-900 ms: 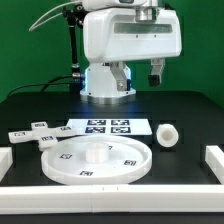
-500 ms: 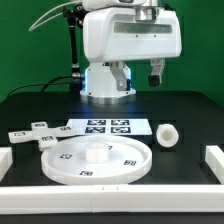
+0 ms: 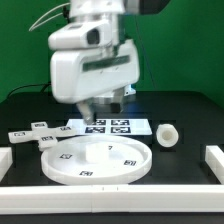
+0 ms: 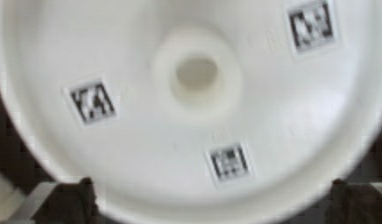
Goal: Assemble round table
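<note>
**Nothing joined yet: three parts lying loose**

The arm is leaning out over the disc (image 3: 100,162), which is lying flat on the table (image 3: 185,108) at 6 o'clock from the marker board (image 3: 105,127) in the exterior view. The disc's face is filling the wrist view, and its raised hub (image 4: 193,75) is showing bare, with nothing fitted into it. The gripper (image 4: 206,200) is hanging above the disc with its jaws standing wide apart and holding nothing (only the dark fingertips are peeking in at the frame's edge). The leg (image 3: 167,135) is lying at 3 o'clock from the board, apart from the disc. The cross base (image 3: 35,133) is sitting at 9 o'clock, close by the disc's rim. By my reading, assembly is barely starting: the leg is waiting to go into the hub, then the base onto the leg.
</note>
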Motion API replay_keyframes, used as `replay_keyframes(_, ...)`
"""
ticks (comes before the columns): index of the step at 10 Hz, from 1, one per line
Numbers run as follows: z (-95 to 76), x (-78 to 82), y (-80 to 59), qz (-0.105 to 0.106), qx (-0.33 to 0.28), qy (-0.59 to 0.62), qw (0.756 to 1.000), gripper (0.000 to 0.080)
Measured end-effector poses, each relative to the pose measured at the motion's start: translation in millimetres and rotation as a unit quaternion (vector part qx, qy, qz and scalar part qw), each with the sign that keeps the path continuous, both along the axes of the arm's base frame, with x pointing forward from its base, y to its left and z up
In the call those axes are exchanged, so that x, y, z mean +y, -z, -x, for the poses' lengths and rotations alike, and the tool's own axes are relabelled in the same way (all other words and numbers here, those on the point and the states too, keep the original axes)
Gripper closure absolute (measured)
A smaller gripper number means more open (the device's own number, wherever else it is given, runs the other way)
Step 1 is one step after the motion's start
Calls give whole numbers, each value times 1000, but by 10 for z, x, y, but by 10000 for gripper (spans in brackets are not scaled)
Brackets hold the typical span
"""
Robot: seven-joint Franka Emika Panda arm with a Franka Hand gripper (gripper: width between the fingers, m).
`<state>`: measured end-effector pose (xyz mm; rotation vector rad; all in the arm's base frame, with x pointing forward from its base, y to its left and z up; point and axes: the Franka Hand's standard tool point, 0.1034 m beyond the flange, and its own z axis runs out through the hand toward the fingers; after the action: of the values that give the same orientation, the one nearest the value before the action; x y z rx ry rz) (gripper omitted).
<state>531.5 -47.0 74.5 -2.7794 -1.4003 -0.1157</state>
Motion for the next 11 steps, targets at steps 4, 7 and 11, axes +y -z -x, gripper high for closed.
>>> replay_keyframes(4,-4,10,14,0,0,1,1000,150)
replay_keyframes(7,-3,-14,364,-4,13,-2,1000,150)
replay_keyframes(11,45,16,621,-7,21,-2,1000,150)
